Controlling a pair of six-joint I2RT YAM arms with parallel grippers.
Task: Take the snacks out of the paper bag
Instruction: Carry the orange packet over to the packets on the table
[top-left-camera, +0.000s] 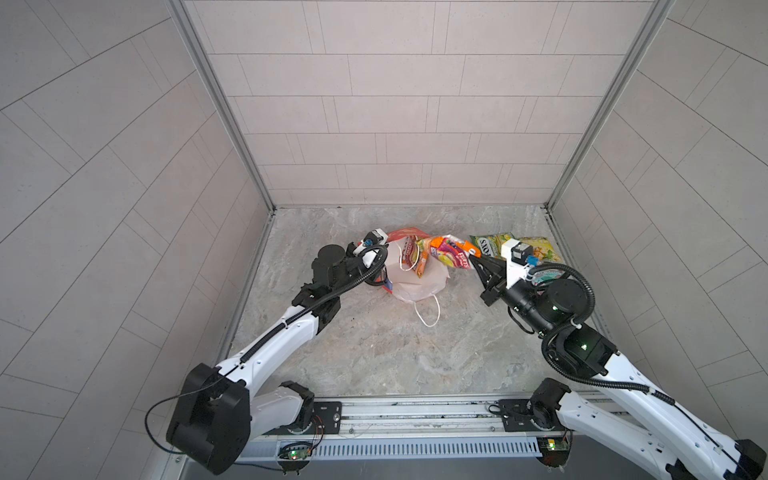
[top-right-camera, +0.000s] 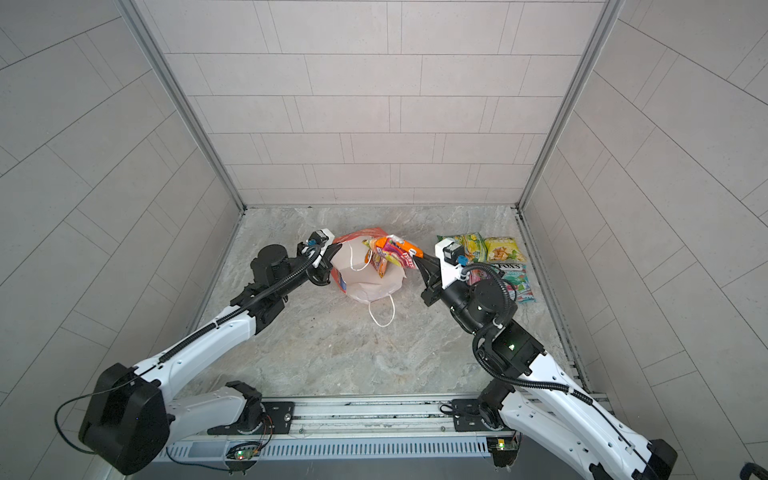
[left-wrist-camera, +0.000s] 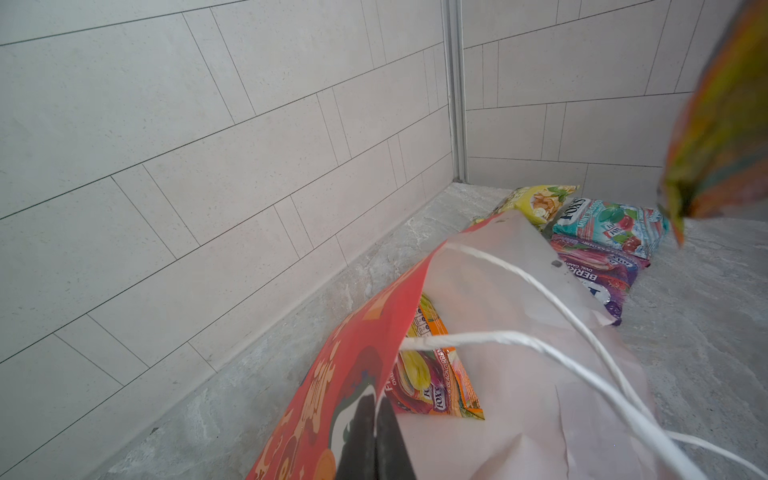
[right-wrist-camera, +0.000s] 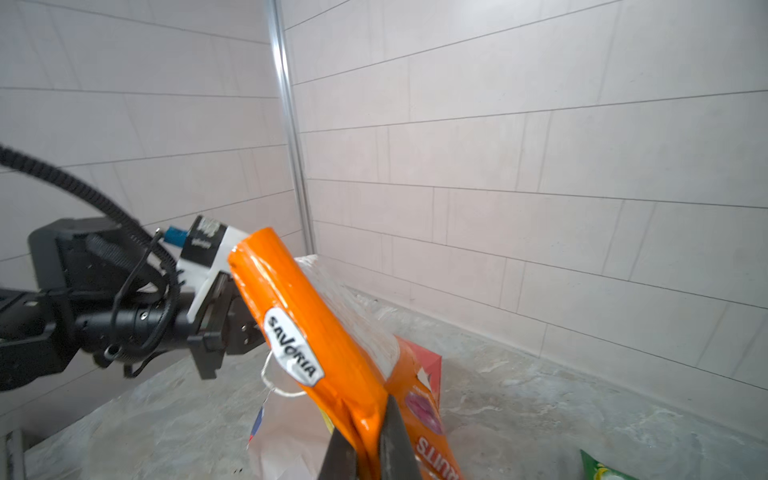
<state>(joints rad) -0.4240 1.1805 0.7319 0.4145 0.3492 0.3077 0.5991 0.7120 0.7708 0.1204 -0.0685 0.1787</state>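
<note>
Looking nearly done: four snacks (top-right-camera: 500, 248) lie on the worktop (top-right-camera: 332, 353), right fingers (right-wrist-camera: 395, 444) pinch the orange packet (right-wrist-camera: 299, 316) aloft, left fingers (left-wrist-camera: 361, 436) pinch the paper bag (left-wrist-camera: 353, 353) rim, and one packet (left-wrist-camera: 436, 386) sits inside.

Both top views are bright and evenly lit by soft, diffuse light with no clear source. It leaves only faint, soft-edged shadows on the floor (top-left-camera: 374, 353), and the tile lines of the walls (top-left-camera: 124, 166) bow toward the frame edges. In the right wrist view white glare streaks the glossy orange packet (right-wrist-camera: 299, 316); in the left wrist view that packet, close to the lens, is a heavy blur.
</note>
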